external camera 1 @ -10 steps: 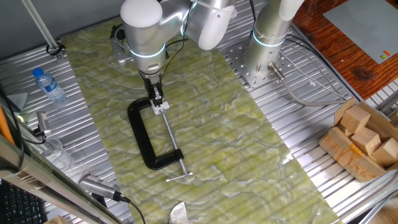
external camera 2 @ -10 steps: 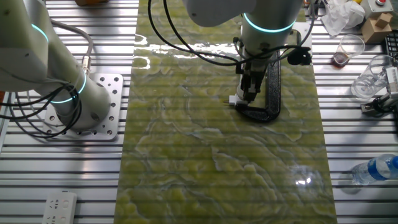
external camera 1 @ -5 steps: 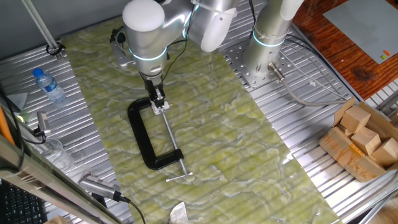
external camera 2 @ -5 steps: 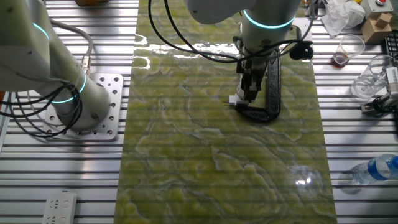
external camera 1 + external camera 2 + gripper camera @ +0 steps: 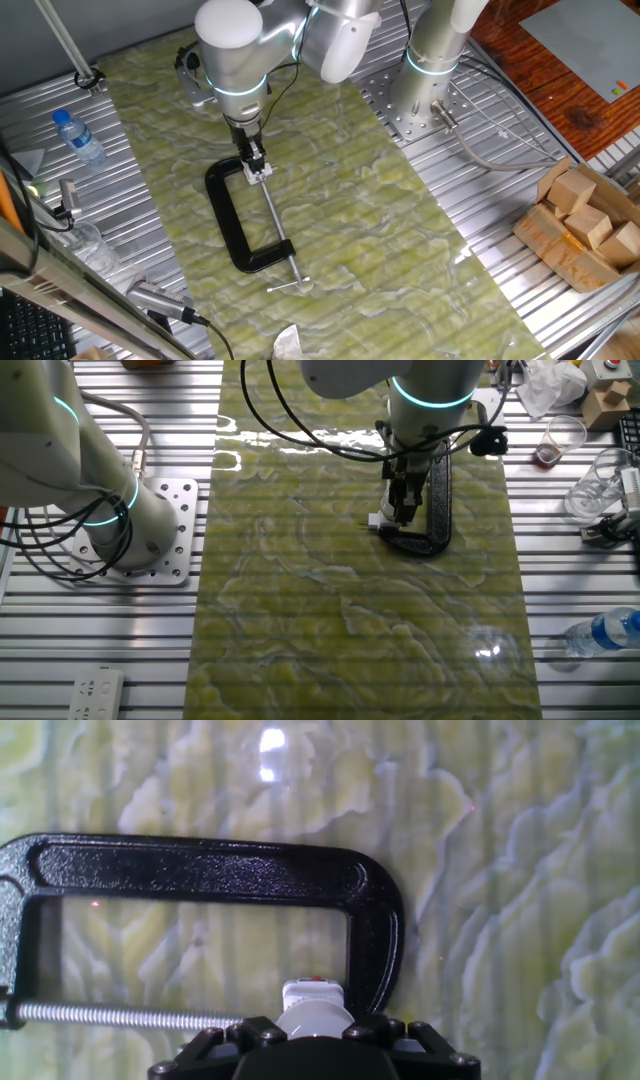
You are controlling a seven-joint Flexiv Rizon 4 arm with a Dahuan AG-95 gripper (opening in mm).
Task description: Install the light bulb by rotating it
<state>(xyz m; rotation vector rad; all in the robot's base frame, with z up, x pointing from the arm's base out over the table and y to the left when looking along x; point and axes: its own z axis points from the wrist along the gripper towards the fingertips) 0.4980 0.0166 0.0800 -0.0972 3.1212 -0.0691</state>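
Note:
The light bulb (image 5: pixel 313 1011) is a small white rounded piece with an orange mark at its far end. It sits at the end of the steel screw (image 5: pixel 120 1015) inside the black C-clamp (image 5: pixel 200 870). My gripper (image 5: pixel 313 1032) points straight down over it, with a black finger on each side, shut on it. In one fixed view the gripper (image 5: pixel 255 160) stands at the clamp's (image 5: pixel 225 225) upper end with the white bulb (image 5: pixel 263 173) at its tip. In the other fixed view the gripper (image 5: pixel 403 512) covers most of the bulb (image 5: pixel 376 522).
The clamp lies flat on a green mat (image 5: pixel 350 230). A water bottle (image 5: pixel 78 137) lies at the left. A box of wooden blocks (image 5: pixel 585 225) stands at the right. A second arm's base (image 5: pixel 120 520) is bolted beside the mat. A plastic cup (image 5: pixel 560 440) stands near the clamp.
My wrist has turned a little about its own axis; the black knob on its side has swung sideways. The gripper stays over the bulb and the clamp has not moved.

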